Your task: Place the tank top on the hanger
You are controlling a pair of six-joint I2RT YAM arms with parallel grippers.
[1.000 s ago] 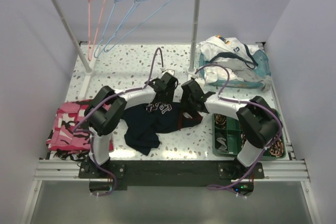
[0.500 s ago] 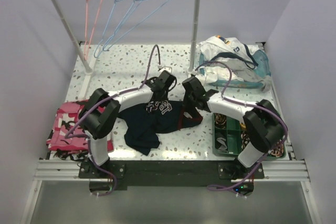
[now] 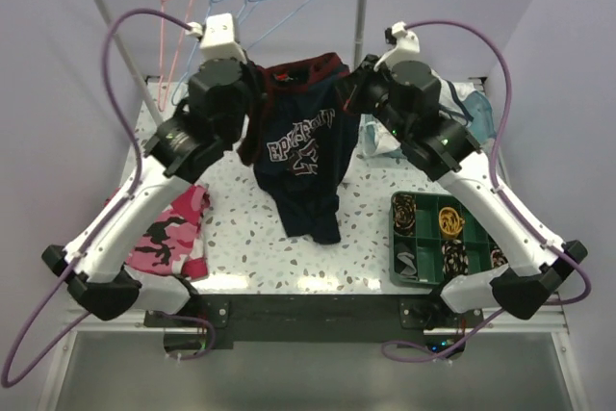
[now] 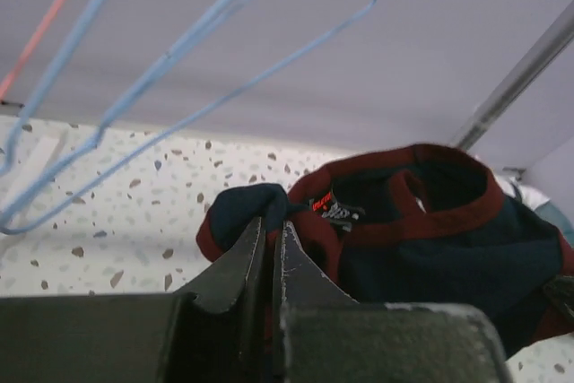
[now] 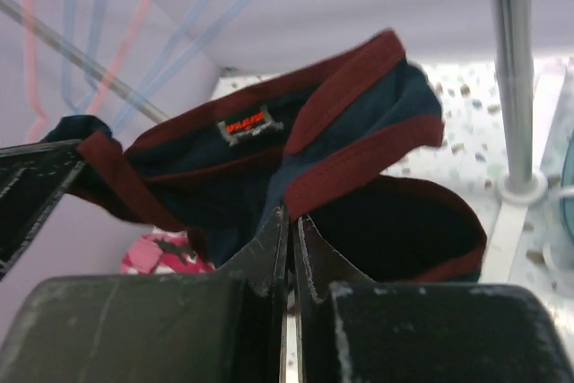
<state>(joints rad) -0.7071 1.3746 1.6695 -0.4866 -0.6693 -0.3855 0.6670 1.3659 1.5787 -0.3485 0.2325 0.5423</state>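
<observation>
Both left hand (image 4: pixel 273 227) and right hand (image 5: pixel 289 218) pinch the tank top (image 3: pixel 303 151), held up near the hanger (image 3: pixel 287 12)

Across the chest of the navy tank top (image 3: pixel 310 201), in the top view: 1 arched line of white block lettering (image 3: pixel 298 132), creased and tilted, too small to spell out with any certainty. Just below it, a white number (image 3: pixel 306 163), partly folded into the cloth, digits not legible. Inside the back of the neck, in the right wrist view: 1 small red neck label (image 5: pixel 245 125) with pale characters, too blurred to read. In the left wrist view, red marking again at that spot, above a grey-white patch of fine print, likewise unreadable. No word or figure readable for sure.
</observation>
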